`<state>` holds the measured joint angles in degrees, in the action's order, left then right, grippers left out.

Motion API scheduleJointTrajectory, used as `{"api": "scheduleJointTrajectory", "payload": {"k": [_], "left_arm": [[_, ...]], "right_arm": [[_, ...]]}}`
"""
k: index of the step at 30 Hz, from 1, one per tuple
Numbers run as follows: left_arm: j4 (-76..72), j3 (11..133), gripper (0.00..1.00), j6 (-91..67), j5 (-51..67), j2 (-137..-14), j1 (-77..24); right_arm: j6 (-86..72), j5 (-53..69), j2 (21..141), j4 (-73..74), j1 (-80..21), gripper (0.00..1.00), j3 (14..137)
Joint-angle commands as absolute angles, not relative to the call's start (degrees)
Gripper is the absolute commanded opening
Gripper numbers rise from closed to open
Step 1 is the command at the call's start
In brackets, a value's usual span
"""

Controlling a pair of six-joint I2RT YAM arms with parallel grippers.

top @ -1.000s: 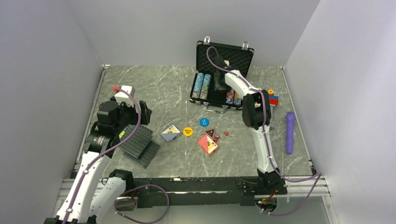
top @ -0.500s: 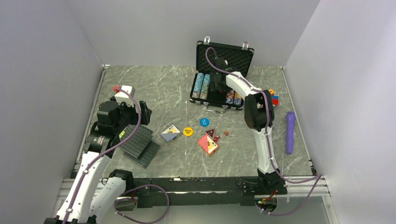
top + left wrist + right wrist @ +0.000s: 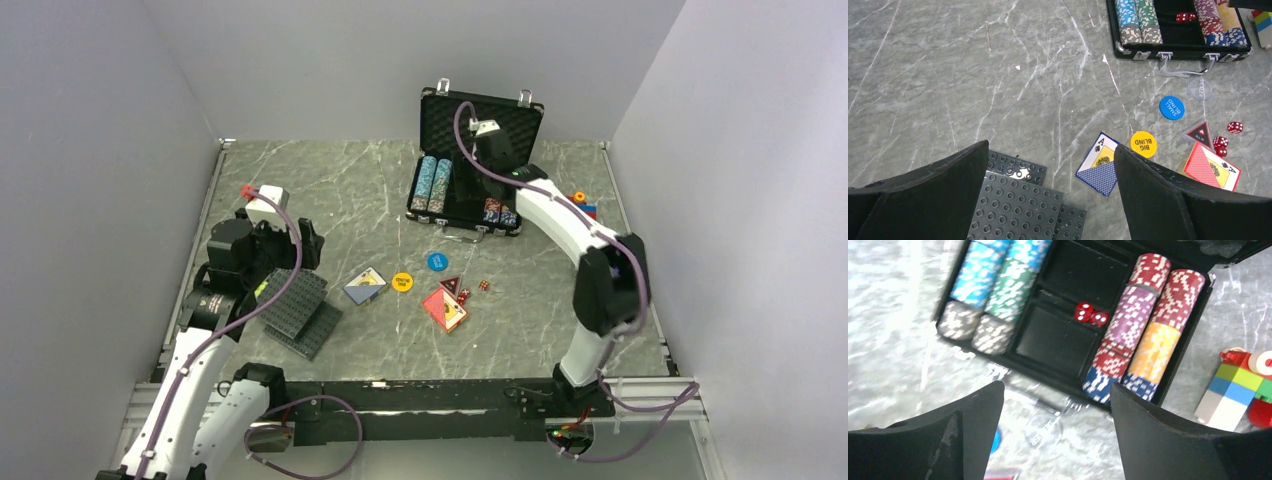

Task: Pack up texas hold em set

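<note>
The black briefcase stands open at the back centre, its foam-lined lid upright. Rows of chips fill both sides, and two red dice lie in a middle compartment. My right gripper hovers above the case, open and empty. On the table in front lie a blue-backed card deck, a yellow button, a blue button, a red-triangle button, more red dice and a red-backed deck. My left gripper is open at the left.
Dark grey studded plates lie under the left gripper. A colourful toy-block figure stands right of the case, and a purple stick-shaped object lies near the right wall. A clear dealer button sits by the case handle.
The right gripper has opened and risen from the case's tray toward the lid, while its elbow swung out to the right. The left arm has not moved.
</note>
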<state>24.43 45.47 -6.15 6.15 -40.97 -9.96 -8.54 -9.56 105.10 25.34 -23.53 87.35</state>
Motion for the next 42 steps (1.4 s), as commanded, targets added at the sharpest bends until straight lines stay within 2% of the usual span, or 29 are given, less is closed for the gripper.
{"api": "scheduleJointTrajectory", "payload": {"k": [1, 9, 12, 15, 28, 42], "left_arm": [[21.91, 45.02, 0.99, -4.86, 5.18, -39.74, -10.20], [21.06, 44.57, 0.99, -4.53, 6.29, -38.92, -10.20], [20.92, 44.55, 1.00, -4.33, 6.33, -39.06, -10.20], [21.14, 44.72, 0.99, -4.22, 6.25, -39.14, -10.20], [21.09, 44.56, 0.99, -4.13, 6.52, -38.39, -10.20], [21.01, 44.56, 0.99, -4.22, 6.82, -38.16, -10.19]], "right_arm": [[-10.43, -7.63, 92.28, 18.83, -25.59, 0.80, 77.03], [-14.22, -7.25, 73.99, 25.58, -29.80, 0.64, 58.03], [-13.63, -6.78, 70.75, 30.23, -30.62, 0.58, 53.80], [-12.43, -6.58, 69.75, 33.24, -31.26, 0.57, 50.87], [-5.32, -3.49, 85.81, 39.31, -31.79, 0.54, 56.74], [4.60, -0.26, 92.55, 35.67, -31.86, 0.49, 58.43]]}}
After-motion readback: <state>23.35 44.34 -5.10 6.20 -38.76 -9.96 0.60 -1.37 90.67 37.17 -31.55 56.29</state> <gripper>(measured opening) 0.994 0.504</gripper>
